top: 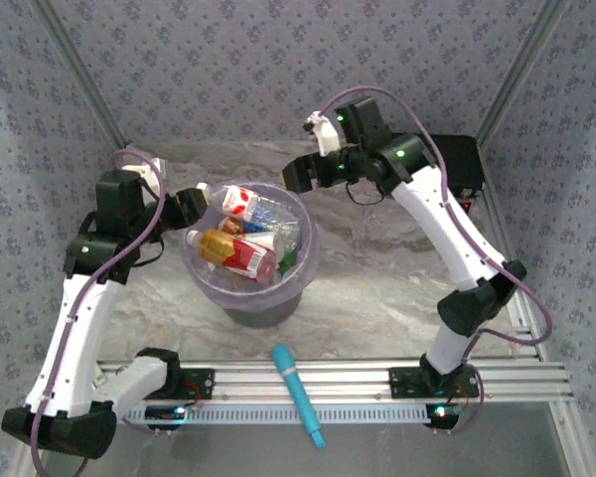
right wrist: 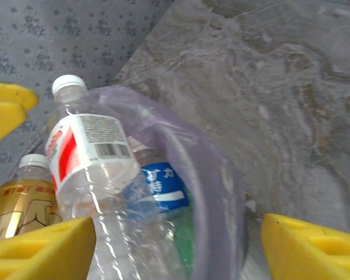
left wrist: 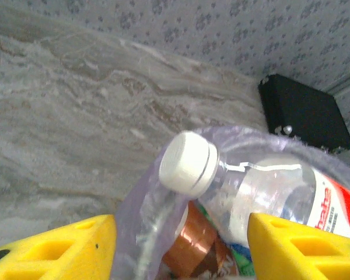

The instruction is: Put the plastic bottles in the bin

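Top external view: plastic bottles (top: 240,253) lie piled in the bin (top: 310,260), one clear bottle (top: 244,203) leaning over its rim. Left hand (top: 197,202) and right hand (top: 296,177) hang beside it, both wide, holding nothing. Nearly done, I think; next, nudge that bottle in.

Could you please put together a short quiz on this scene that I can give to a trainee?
1. True or false: the teal tool lies inside the bin.
2. What colour is the cap of the clear bottle with the red-and-white label? A white, B blue, C green.
3. Fill in: the black case sits at the table's far ___ corner.
Key: 1 false; 2 A; 3 right.
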Robot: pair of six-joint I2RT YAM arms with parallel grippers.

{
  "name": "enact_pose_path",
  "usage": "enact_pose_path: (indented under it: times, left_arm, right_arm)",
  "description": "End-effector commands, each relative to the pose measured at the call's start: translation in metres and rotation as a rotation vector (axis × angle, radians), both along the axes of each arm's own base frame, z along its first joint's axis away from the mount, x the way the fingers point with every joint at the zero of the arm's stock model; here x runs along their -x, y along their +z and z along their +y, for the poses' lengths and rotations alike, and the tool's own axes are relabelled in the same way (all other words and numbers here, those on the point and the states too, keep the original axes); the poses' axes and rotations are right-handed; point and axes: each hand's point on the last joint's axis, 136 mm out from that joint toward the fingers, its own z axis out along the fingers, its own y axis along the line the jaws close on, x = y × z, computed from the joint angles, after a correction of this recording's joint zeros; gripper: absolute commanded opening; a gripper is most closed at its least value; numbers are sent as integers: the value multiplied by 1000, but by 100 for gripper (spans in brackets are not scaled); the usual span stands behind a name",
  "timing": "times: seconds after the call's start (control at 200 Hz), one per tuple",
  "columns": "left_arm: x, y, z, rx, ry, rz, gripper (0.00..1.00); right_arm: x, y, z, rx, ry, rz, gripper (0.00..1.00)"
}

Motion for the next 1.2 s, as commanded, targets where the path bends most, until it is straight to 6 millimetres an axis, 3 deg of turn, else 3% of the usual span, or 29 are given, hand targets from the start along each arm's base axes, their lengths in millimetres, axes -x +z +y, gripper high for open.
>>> enact_pose_path:
  times: [0.0, 0.105, 0.315, 0.535, 0.83, 1.034, 1.194]
  left_arm:
    - [28, -7, 1, -12, -39, 86, 59]
    - [34, -19, -1, -9, -48, 134, 54]
    - [31, -38, -3, -5, -44, 190, 53]
    - [16, -54, 7, -60, 23, 208, 37]
    - [-1, -47, 16, -76, 96, 162, 10]
    - [-10, -32, 31, -141, 167, 137, 7]
    - [-15, -24, 62, -199, 283, 120, 4]
  right_arm:
    - [12, -16, -13, 34, -11, 69, 72]
    - [16, -29, -21, 32, 0, 90, 71]
    - [5, -37, -57, -11, -109, 111, 71]
    - [4, -44, -78, -15, -153, 117, 71]
    - [-6, -60, -88, -42, -179, 143, 72]
    - [-17, -70, -93, -43, -205, 131, 72]
    - [-32, -84, -100, -32, -247, 131, 72]
